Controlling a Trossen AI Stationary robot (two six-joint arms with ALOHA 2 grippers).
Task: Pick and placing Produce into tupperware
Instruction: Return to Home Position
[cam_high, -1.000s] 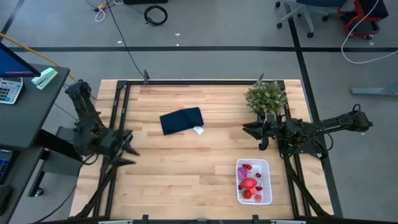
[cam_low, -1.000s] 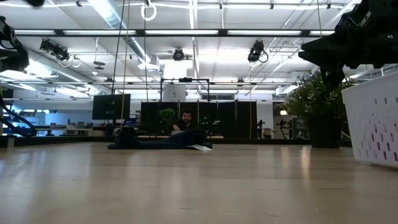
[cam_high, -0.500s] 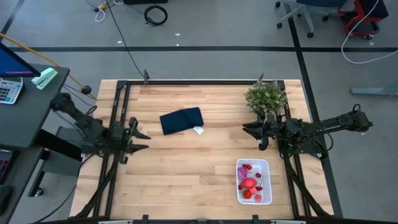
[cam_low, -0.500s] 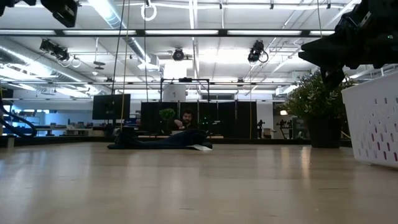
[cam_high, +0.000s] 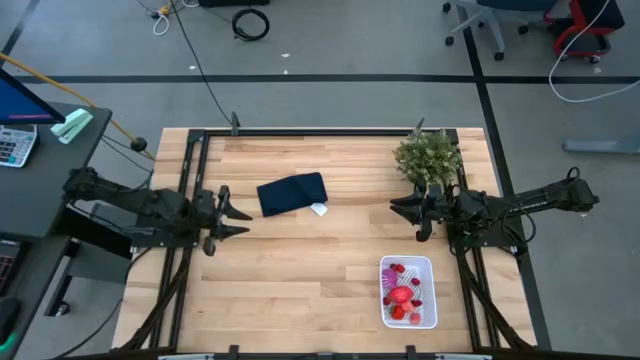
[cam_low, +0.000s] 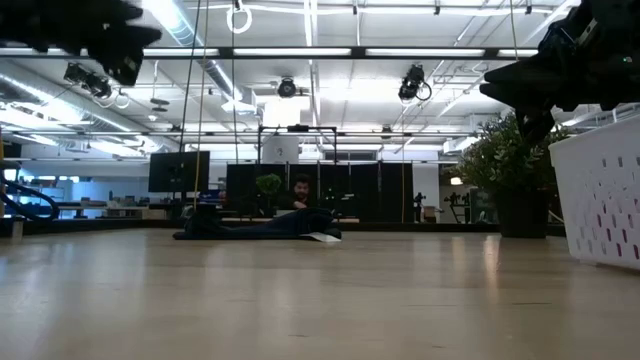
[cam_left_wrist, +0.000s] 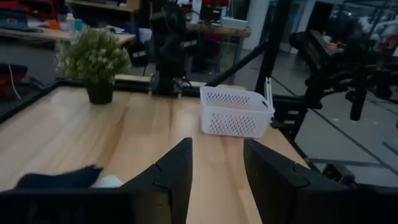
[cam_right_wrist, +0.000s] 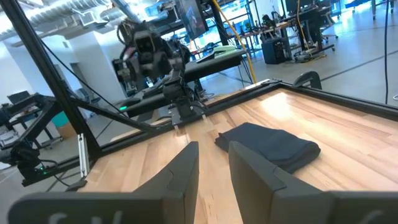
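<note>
The white tupperware (cam_high: 408, 292) stands near the table's near right corner. It also shows in the left wrist view (cam_left_wrist: 235, 112) and at the low view's right edge (cam_low: 600, 195). The produce (cam_high: 401, 295) lies inside it: a bigger red piece, tiny red and pink bits, and a purple one. My left gripper (cam_high: 236, 218) hovers open over the table's left side, pointing toward the right edge (cam_left_wrist: 217, 168). My right gripper (cam_high: 402, 210) waits above the table just near the plant, fingers slightly apart (cam_right_wrist: 213, 165), pointing toward the left edge.
A dark navy folded cloth (cam_high: 292, 194) lies at the table's middle toward the far edge, with a small white piece (cam_high: 319, 209) at its corner. A green bushy plant (cam_high: 428, 155) stands in the far right corner. Bare wood lies between the cloth and the tupperware.
My left arm has swung out from the table's left edge. Its gripper has moved toward the right and far edges and now points level across the table. In the low view it has come into the top left corner. My right arm has kept still.
</note>
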